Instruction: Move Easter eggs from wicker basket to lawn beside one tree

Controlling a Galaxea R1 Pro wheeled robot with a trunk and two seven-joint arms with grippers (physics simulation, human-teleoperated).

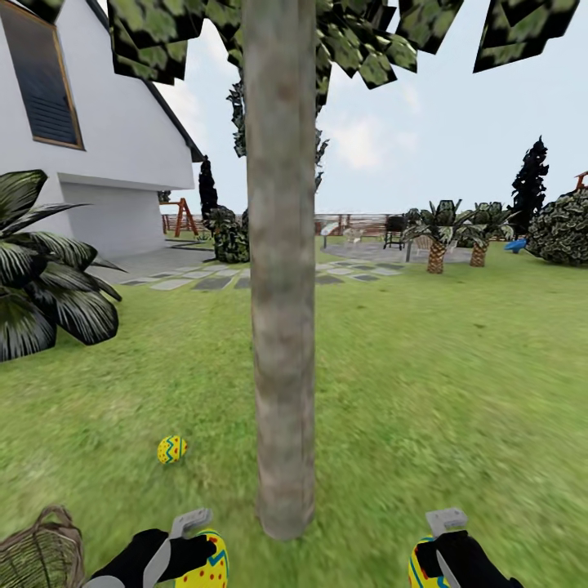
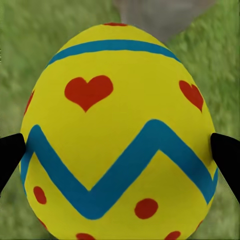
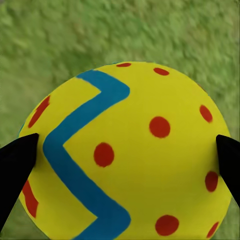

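Both hands hold eggs: left hand (image 1: 192, 545) grips one egg (image 2: 117, 135), right hand (image 1: 437, 545) another (image 3: 125, 155), flanking the tree (image 1: 282, 327) base. Third egg (image 1: 171, 449) lies on the lawn (image 1: 425, 392) at 10 o'clock. Risk: released eggs may roll away from the trunk. Wicker basket (image 1: 37, 555), at 8 o'clock, is cut off; its contents cannot be seen

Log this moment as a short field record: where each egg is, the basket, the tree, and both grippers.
egg on ground: one Easter egg lies on the lawn, left of the tree trunk
left gripper: shut on a second egg, low beside the trunk
right gripper: shut on a third egg, low on the trunk's other side
wicker basket: at the lower left corner, contents not visible
background: white house, paving slabs
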